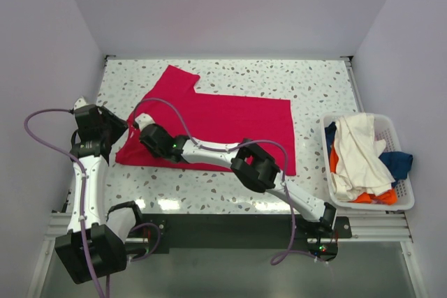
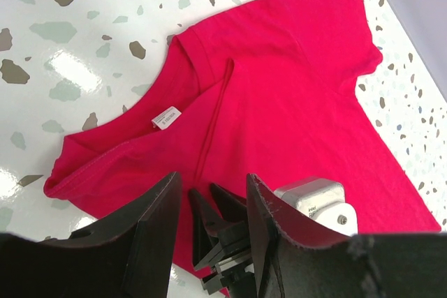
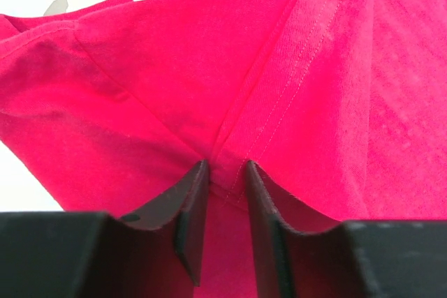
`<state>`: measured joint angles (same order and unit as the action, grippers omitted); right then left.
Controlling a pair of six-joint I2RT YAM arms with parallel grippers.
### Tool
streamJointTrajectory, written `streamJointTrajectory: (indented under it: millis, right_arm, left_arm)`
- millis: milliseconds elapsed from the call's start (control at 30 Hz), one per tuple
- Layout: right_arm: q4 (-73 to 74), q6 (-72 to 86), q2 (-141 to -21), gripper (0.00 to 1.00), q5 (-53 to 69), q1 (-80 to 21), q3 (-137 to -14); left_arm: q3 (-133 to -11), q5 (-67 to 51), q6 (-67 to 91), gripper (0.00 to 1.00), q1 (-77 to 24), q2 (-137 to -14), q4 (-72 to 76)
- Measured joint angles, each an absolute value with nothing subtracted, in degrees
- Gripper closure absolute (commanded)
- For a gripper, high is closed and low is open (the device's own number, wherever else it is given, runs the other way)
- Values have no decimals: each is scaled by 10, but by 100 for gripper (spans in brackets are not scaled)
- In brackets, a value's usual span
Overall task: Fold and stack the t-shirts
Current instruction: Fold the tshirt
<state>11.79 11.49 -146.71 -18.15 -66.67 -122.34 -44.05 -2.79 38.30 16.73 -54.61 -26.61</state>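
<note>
Work surface: a glossy white table (image 1: 244, 75) flecked with grey and brown chips, closed in by plain pale walls (image 1: 223, 5) on three sides, with a dark rail (image 1: 209, 232) along the near edge. Left gripper (image 2: 211, 181): jaws stand moderately apart and hold nothing. Directly below them lies the neck end of the red t-shirt (image 1: 230, 120); seen through their gap is the head of the other arm, low on the cloth. Ahead of the left jaws the collar (image 2: 190, 68) lies open, with a small white label (image 2: 166, 118) showing inside it, and a stitched seam runs from the collar back toward the jaws. One short sleeve lies flat ahead and to the right of them; the near shoulder edge is rolled over on itself to their left. The garment is bright crimson, plain, spread mostly flat across the middle of the table. Right gripper (image 3: 225, 167): jaws drawn close together, still part open over the red cloth at the seam, and the fabric lies low around the fingertips (image 3: 192, 193). Well to the right of both pairs of jaws, at the table's right edge, a white slatted basket (image 1: 374, 207) holds a loose heap: a cream-white shirt (image 1: 360, 151) on top, a dark blue shirt (image 1: 399, 164) spilling over the right side, an orange shirt (image 1: 374, 197) beneath.
</note>
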Motion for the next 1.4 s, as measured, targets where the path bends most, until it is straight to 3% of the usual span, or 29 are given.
streamJointTrajectory:
  millis: [300, 667, 1067, 1400]
  right_arm:
    - [112, 127, -1467, 74, -181, -667, -1220]
    - [102, 154, -1454, 66, -153, -653, -1199]
    - [91, 193, -1442, 78, -119, -633, -1178]
    - [87, 221, -1436, 80, -103, -617, -1167]
  left_arm:
    - [-440, -28, 383, 53, 167, -549, -264]
    - [-440, -28, 383, 53, 167, -549, -263]
    - [-440, -28, 383, 53, 167, -550, -262]
    - [-440, -28, 382, 53, 167, -551, -262]
